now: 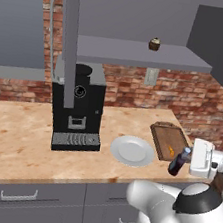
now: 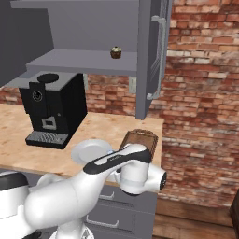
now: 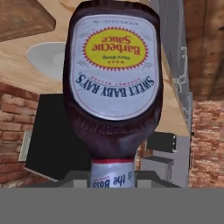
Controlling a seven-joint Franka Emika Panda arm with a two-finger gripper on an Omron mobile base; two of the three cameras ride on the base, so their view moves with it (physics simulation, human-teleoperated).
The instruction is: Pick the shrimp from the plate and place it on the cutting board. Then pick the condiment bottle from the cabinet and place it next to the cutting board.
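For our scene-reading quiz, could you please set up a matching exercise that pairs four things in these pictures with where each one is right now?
Things:
1. shrimp
2. bottle
3. cupcake
4. plate

Places:
A. on the cabinet shelf
B. on the counter between the coffee machine and the cutting board
C. on the cutting board
D. held by the gripper at the counter's front edge, beside the cutting board

Pairs: 1-C, 2-D, 3-A, 4-B
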